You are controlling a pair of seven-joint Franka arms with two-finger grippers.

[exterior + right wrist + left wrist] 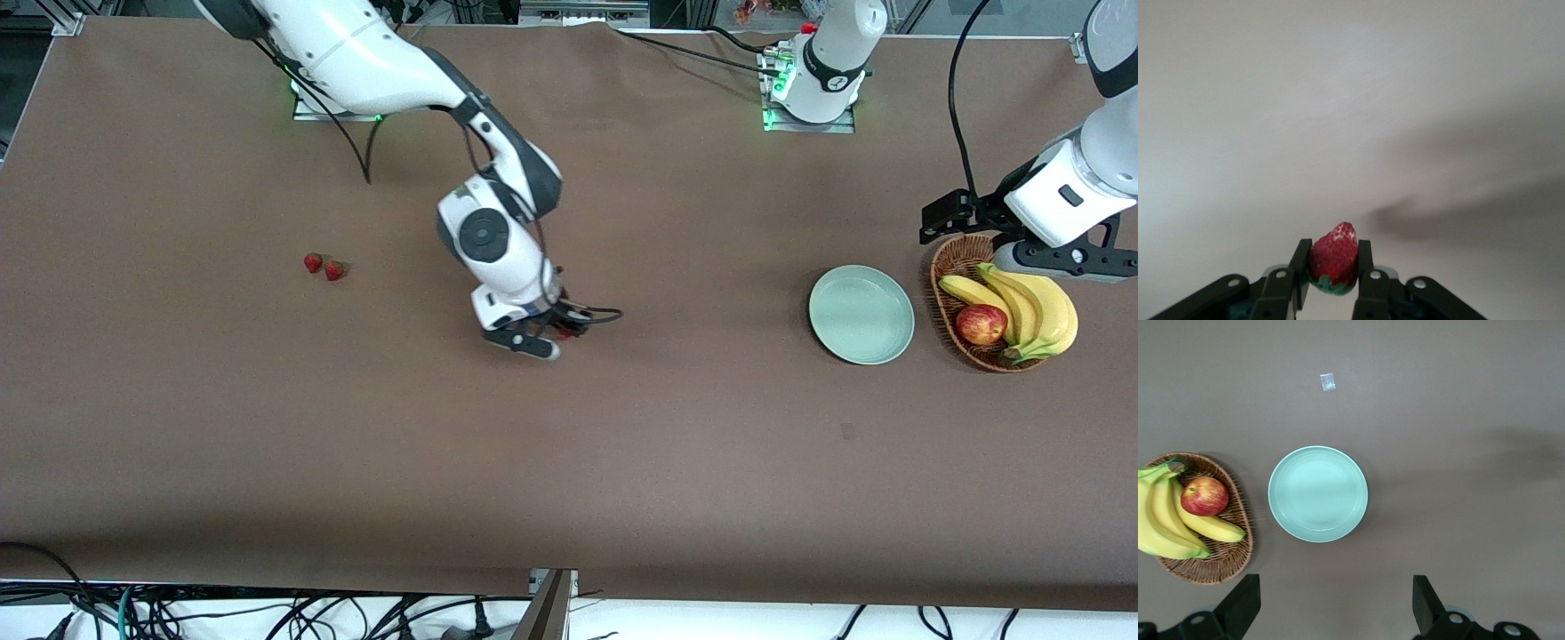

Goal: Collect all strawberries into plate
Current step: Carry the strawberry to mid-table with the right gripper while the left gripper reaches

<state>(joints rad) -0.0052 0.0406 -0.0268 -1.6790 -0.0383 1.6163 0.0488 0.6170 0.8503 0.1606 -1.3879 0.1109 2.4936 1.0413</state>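
My right gripper (558, 336) is shut on one strawberry (1334, 259), red with a green top, held between both fingers over the brown table's middle. In the front view only a speck of that berry (564, 334) shows. Two more strawberries (313, 263) (334, 270) lie side by side on the table toward the right arm's end. The pale mint-green plate (861, 314) lies empty toward the left arm's end; it also shows in the left wrist view (1317, 493). My left gripper (1335, 607) is open and empty, up over the wicker basket, waiting.
A brown wicker basket (956, 263) with bananas (1036, 307) and a red-yellow apple (981, 324) stands beside the plate at the left arm's end. A small pale scrap (1327, 382) lies on the table near the plate. Cables hang off the table's near edge.
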